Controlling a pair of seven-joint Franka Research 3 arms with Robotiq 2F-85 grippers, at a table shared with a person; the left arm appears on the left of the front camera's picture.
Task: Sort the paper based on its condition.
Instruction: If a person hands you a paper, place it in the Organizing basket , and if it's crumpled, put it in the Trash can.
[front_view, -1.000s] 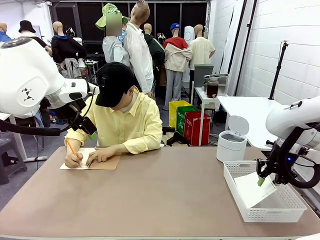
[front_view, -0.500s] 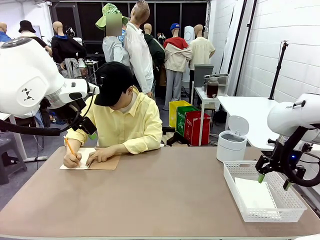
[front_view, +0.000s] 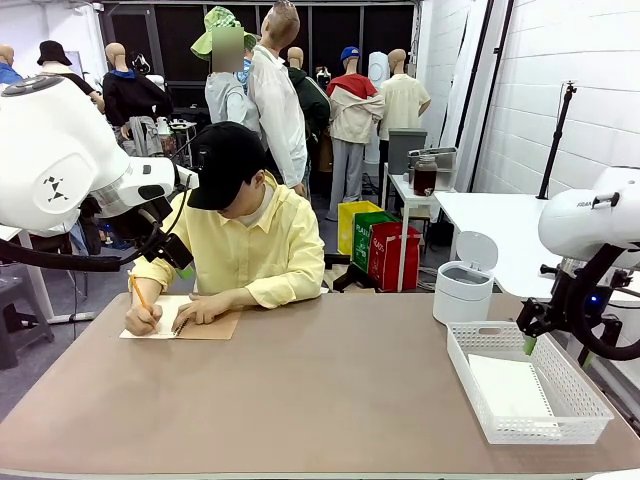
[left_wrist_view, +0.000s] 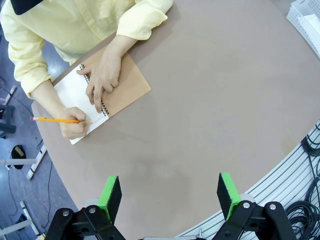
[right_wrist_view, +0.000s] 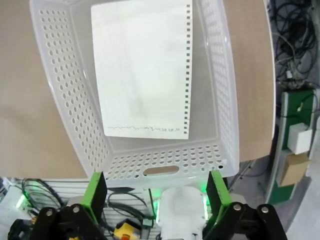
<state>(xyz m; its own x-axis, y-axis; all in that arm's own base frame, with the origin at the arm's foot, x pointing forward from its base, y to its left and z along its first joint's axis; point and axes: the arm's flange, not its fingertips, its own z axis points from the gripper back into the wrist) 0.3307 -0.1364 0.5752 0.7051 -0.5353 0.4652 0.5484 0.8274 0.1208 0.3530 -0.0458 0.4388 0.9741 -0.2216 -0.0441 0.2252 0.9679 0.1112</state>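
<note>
1. Tan tabletop (front_view: 320, 390) runs wide across my front view, bare through the middle. A white block wall (front_view: 580, 90) stands on my right, with a white side table (front_view: 500, 215) in front of it.
2. At the far side I've got a person (front_view: 245, 240) in a yellow shirt and black cap, bent over a tan-covered spiral notebook (left_wrist_view: 125, 85).
3. From the left wrist view, 1 hand (left_wrist_view: 73, 127) holds a pencil (left_wrist_view: 55, 120) on the white page, and the other hand (left_wrist_view: 103, 77) lies flat across the spiral binding.
4. A white lidded bin (front_view: 465, 285) sits on the table's far right, just behind the white mesh basket (front_view: 468, 372).
5. Now the paper (right_wrist_view: 142, 70): 1 sheet lying flat on the basket floor. It is plain white and smooth, and I see no creases.
6. There's a row of punched holes down 1 long edge, and a faint pencilled line across the end nearest my camera.
7. In the front view the paper (front_view: 508, 386) takes up the left side of the basket and lies close against its left wall.
8. Right gripper (right_wrist_view: 157, 192): green pads spread wide with nothing between them, hovering above the basket's handle end.
9. Left gripper (left_wrist_view: 170, 192): jaws apart as well and empty, hanging high over the bare table, well away from the notebook.
</note>
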